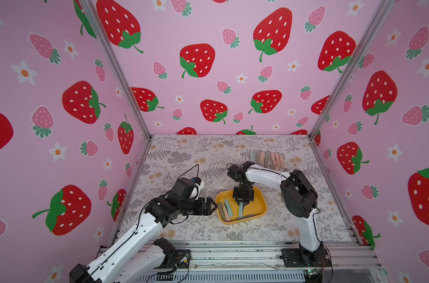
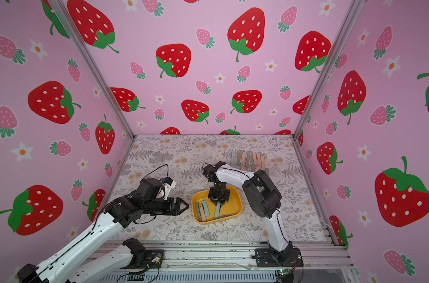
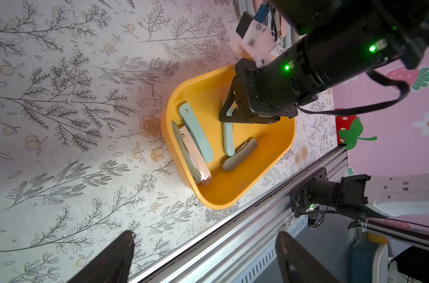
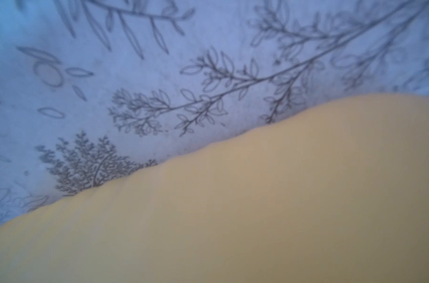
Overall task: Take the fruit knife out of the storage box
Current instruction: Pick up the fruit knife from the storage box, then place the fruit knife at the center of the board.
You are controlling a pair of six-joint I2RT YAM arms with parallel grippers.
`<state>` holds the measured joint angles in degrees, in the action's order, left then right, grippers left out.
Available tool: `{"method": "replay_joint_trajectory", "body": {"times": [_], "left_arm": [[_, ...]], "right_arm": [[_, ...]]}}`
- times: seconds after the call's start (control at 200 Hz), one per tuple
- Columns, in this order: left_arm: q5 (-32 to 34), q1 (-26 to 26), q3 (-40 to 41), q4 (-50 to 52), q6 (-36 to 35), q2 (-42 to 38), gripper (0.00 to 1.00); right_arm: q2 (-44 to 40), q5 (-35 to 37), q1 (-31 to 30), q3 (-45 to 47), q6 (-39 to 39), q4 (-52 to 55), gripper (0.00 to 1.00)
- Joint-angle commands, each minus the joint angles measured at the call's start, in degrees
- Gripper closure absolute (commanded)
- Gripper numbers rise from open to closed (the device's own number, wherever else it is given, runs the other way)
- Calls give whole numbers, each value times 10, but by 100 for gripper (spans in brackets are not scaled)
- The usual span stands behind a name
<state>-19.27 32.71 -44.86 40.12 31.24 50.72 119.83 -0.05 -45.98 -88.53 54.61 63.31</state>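
The right claw (image 1: 242, 207) straddles a pale green fruit knife (image 1: 240, 213) inside the storage box (image 1: 258, 203); its fingers hide the knife's end, so a grip cannot be told. The left claw (image 1: 214, 206) gapes wide beside the box.

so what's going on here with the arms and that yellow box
The right gripper reaches down into the box, its jaws either side of a pale green knife; whether they grip it yet is unclear. The box holds four more knives. The left gripper sits open beside it. A row of knives lies farther back on the table.
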Motion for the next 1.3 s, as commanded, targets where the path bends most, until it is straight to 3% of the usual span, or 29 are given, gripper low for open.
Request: {"method": "replay_joint_trajectory", "body": {"times": [0.0,0.845,1.05,1.29], "left_arm": [[-12,-3,-35,-3,-14,9,9],[-61,9,-122,-77,-30,165,10],[-76,21,-177,-102,-35,233,10],[-99,43,-268,-134,-40,343,10]], "right_arm": [[-9,27,-1,-8,-22,8,82],[-113,111,4,-68,-89,107,81],[-164,129,38,-66,-97,139,81],[-222,144,136,1,-131,132,81]]}}
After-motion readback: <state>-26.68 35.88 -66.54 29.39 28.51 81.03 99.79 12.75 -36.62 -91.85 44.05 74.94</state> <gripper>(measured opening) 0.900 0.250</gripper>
